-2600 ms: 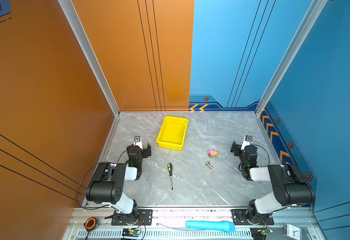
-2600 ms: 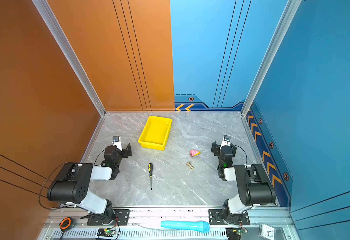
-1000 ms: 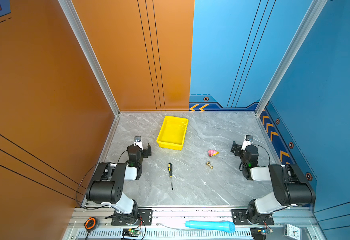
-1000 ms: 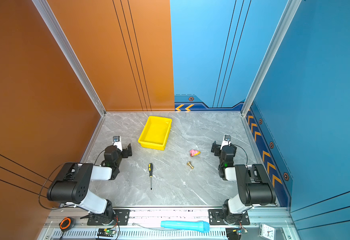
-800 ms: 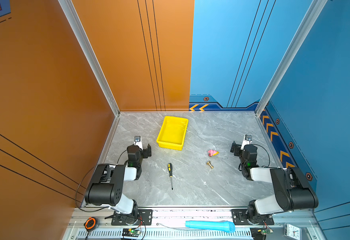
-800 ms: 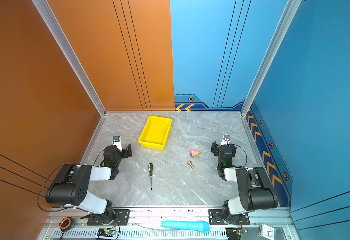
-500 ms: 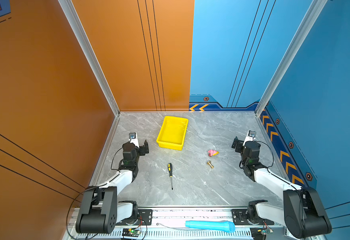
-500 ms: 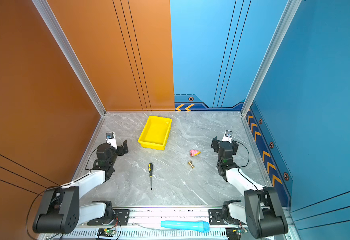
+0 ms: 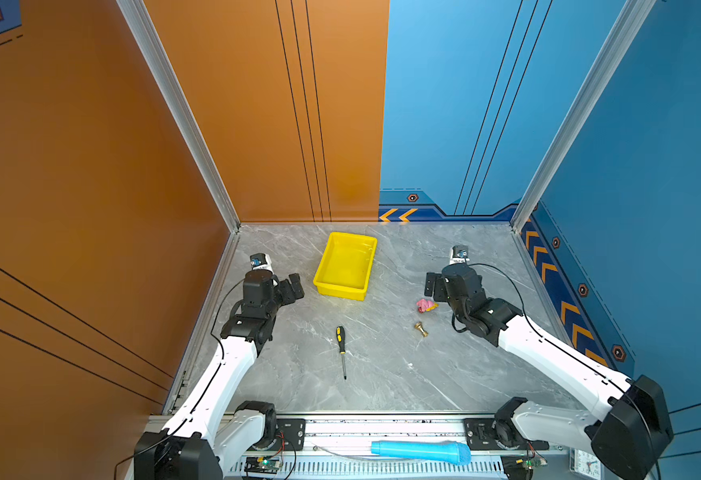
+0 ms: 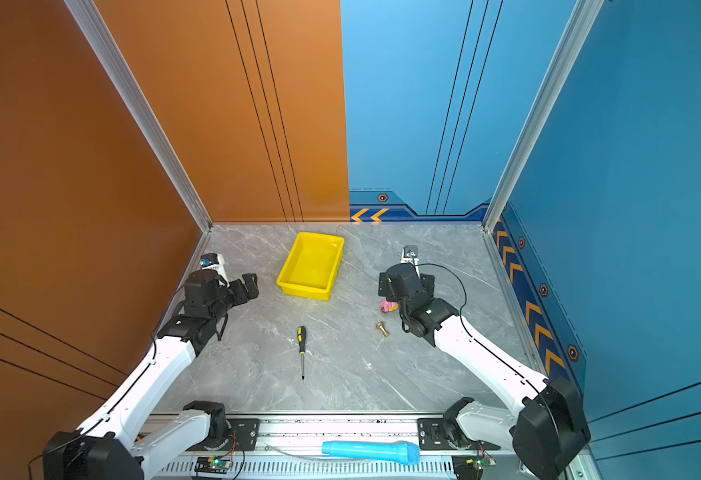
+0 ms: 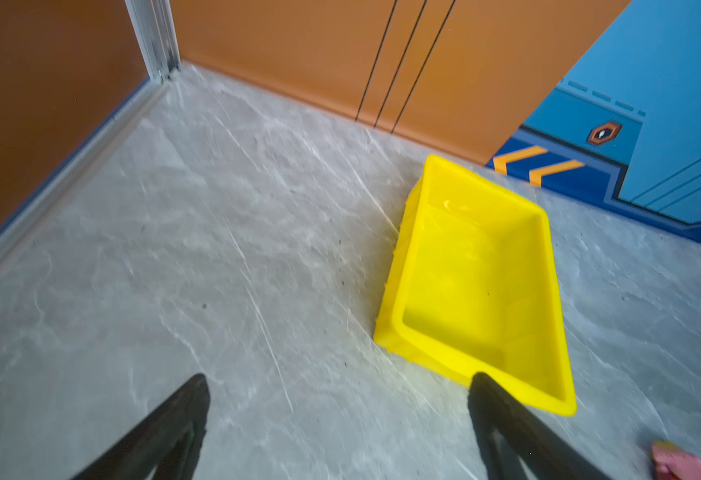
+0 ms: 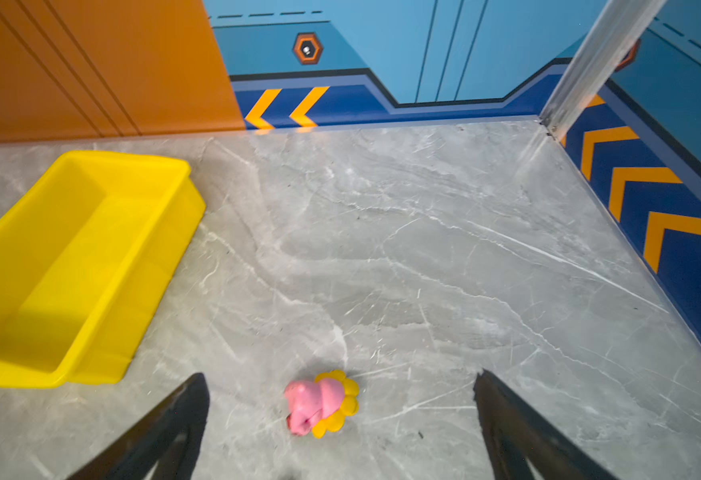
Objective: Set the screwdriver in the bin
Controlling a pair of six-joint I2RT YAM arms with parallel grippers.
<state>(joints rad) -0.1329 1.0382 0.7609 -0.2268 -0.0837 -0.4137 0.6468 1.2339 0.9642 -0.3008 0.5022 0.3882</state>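
Top views. We log the screwdriver [image 9: 342, 351] lying flat on the grey bench [image 9: 386, 374], mid-front, with its black-and-yellow handle toward the bin [image 9: 345, 266] and its shaft tip toward the front rail. Both top views agree on this [image 10: 301, 351]. The bin sits farther back, well apart from the screwdriver. The left fingers [image 9: 296, 282] are near the bin's front left corner, touching nothing. The right fingers [image 9: 430, 284] are high above the bench, where a pink toy [image 9: 425, 305] lies. A brass fitting [image 9: 420, 329] lies nearer the front than the toy and well to the right of the screwdriver.

Left wrist view. We see the left fingers [image 11: 182, 419] spread wide with only bare bench between them. The bin [image 11: 477, 291] lies ahead, and part of its near edge is hidden behind one fingertip.

Right wrist view. The right fingers [image 12: 502, 419] are spread wide and hold nothing. The pink toy [image 12: 319, 403] lies on the bench in line with the gap. The bin [image 12: 70, 257] sits off to one side.
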